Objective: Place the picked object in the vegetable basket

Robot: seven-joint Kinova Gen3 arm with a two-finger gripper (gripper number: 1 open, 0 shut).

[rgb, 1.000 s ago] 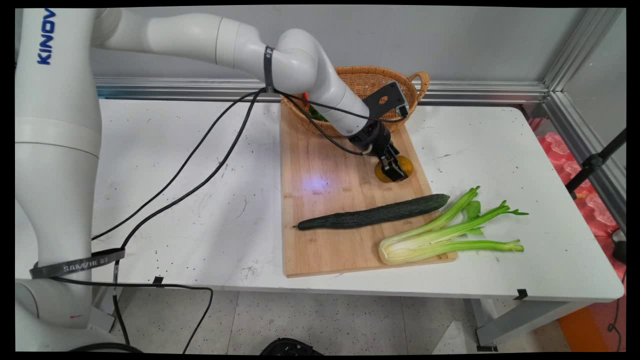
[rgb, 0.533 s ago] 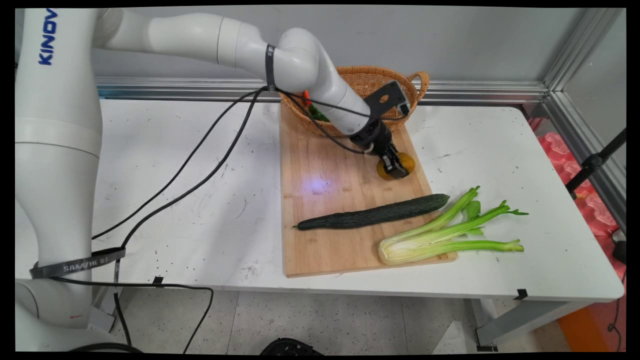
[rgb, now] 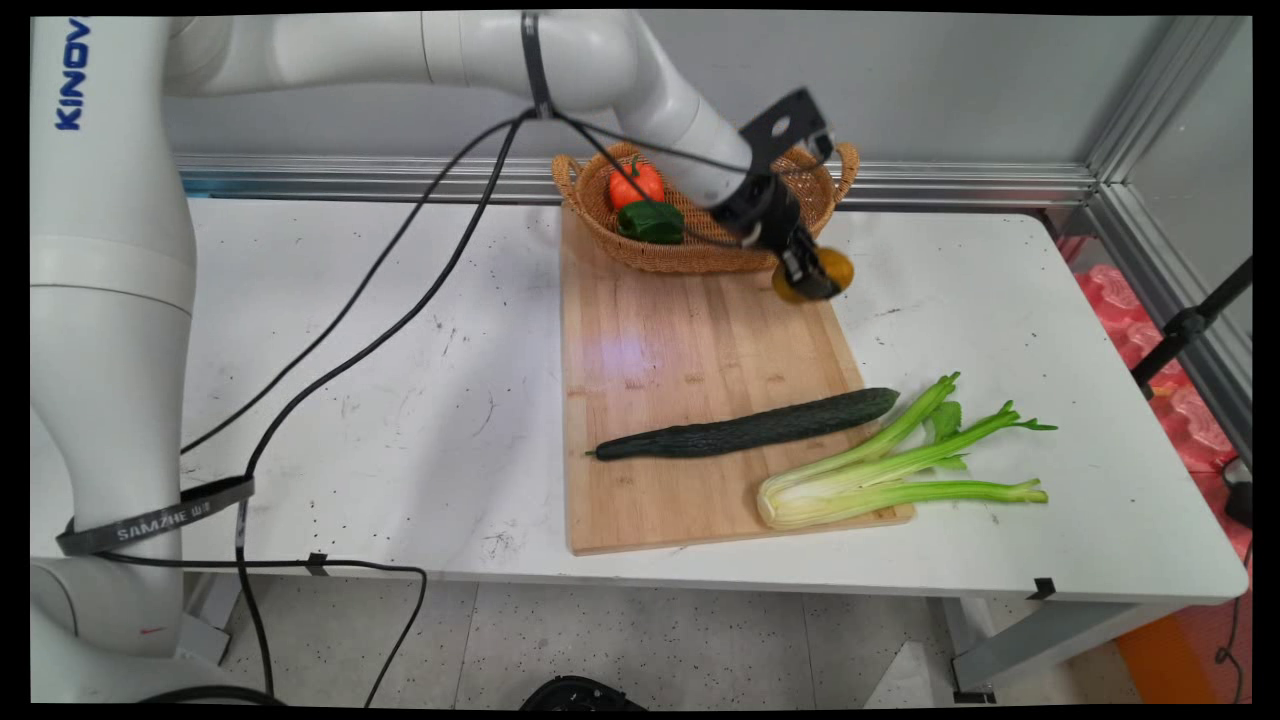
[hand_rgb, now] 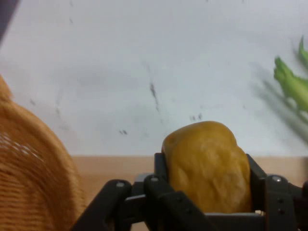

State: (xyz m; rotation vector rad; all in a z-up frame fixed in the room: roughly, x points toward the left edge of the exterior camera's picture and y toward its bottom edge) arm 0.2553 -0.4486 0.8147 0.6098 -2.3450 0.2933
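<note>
A yellow potato (rgb: 826,272) is pinched between the fingers of the gripper (rgb: 812,280) and held clear of the board (rgb: 690,350), just beside the basket (rgb: 700,255) containing a tomato (rgb: 636,184) and pepper (rgb: 650,221); cucumber (rgb: 750,425) and celery (rgb: 890,465) lie nearer.

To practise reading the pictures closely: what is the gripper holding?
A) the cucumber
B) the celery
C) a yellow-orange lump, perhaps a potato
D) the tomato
C: the gripper is shut on the yellow-orange lump, lifted above the cutting board beside the basket.
</note>
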